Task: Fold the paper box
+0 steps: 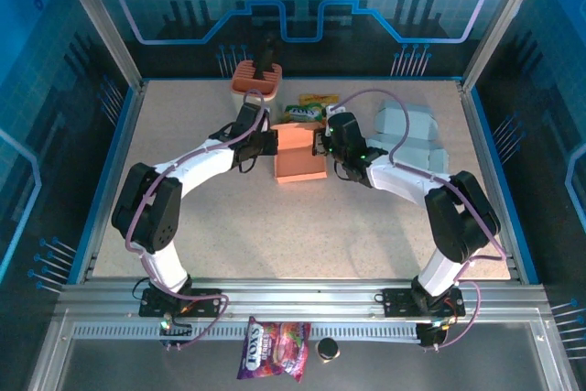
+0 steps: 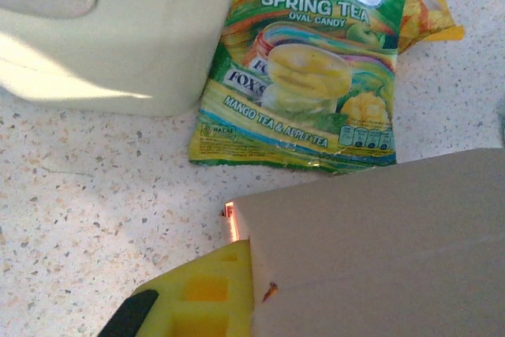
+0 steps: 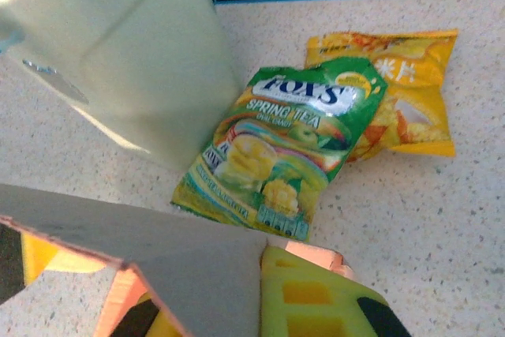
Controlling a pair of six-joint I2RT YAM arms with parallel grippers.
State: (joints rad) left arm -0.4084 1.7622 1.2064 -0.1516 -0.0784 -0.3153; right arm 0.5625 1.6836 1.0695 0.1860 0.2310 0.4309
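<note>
The orange paper box (image 1: 299, 153) stands in the middle of the table with its flaps up. My left gripper (image 1: 267, 141) is against the box's left side and my right gripper (image 1: 322, 144) against its right side. In the left wrist view one yellow finger (image 2: 201, 297) presses on a grey flap (image 2: 379, 250), which hides the other finger. In the right wrist view a grey flap (image 3: 181, 262) runs between the yellow fingers (image 3: 323, 301), with orange wall edges (image 3: 316, 252) showing beside them. Both grippers look shut on the box.
Just behind the box lie a green Fox's candy bag (image 1: 302, 113) and a yellow snack bag (image 1: 318, 98). A cream-white container with an orange top (image 1: 255, 80) stands at the back. Pale folded boxes (image 1: 407, 130) sit at the right. A purple candy bag (image 1: 273, 347) lies on the front rail.
</note>
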